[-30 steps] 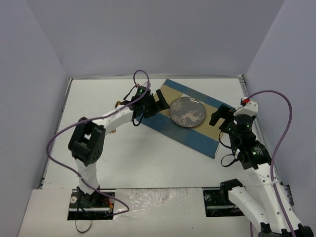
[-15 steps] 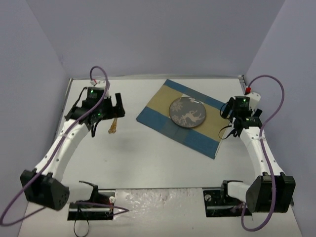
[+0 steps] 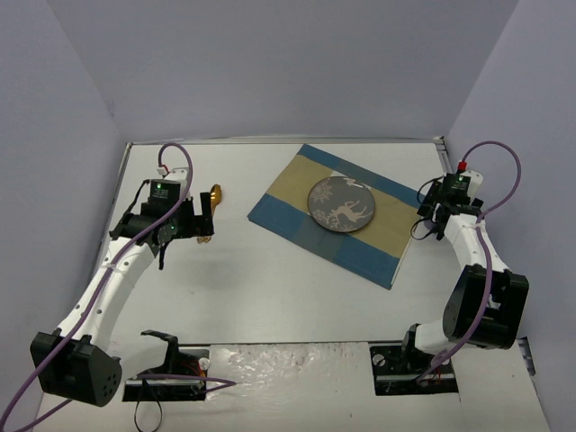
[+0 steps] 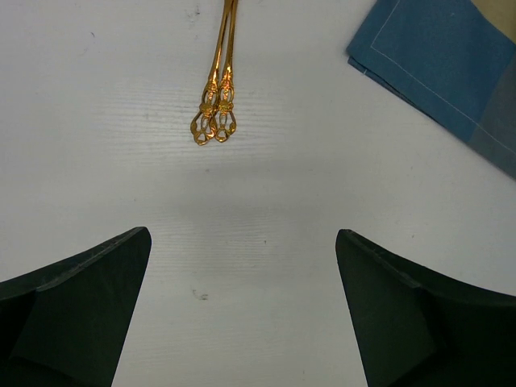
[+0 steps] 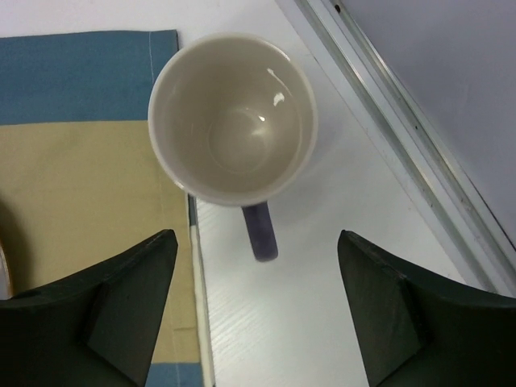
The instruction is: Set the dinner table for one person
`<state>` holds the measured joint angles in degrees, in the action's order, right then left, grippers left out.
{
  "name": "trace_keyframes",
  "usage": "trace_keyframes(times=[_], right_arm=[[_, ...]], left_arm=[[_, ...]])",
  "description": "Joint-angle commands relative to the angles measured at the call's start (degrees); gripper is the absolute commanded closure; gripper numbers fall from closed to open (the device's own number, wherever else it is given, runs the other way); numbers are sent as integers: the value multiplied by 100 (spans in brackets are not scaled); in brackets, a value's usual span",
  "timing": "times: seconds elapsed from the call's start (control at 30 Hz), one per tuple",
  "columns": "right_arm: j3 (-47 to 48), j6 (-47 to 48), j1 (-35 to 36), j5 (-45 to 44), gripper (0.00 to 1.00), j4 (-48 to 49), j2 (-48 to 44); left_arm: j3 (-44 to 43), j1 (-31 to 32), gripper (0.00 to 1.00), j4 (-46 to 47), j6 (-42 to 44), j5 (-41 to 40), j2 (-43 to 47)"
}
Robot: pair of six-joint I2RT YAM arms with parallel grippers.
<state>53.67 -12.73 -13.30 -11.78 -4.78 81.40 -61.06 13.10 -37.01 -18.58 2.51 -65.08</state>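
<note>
Left end effector [image 4: 242, 234] agape over white dinner table [image 4: 97, 81] — lavender walls [image 3: 270, 63].

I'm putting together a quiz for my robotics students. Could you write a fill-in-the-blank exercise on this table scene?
1. The plate rests on a placemat striped tan and ___.
2. The upright mug contains ___.
3. ___ gold cutlery handles lie side by side on the table.
Missing words: blue; nothing; two.
</note>
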Motion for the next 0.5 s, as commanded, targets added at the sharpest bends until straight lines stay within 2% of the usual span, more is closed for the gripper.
trace_keyframes(times=[0.0,0.13,0.47], right_arm=[[49,454,-248,533,28,824,306],[53,592,-261,719,34,973,538],[-186,724,-265,876,45,1222,593]], left_arm=[[-120,-27,3,195,160,-197,247],[-134,-37,3,168,188,-506,248],[-143,-116,3,181,170,-453,166]])
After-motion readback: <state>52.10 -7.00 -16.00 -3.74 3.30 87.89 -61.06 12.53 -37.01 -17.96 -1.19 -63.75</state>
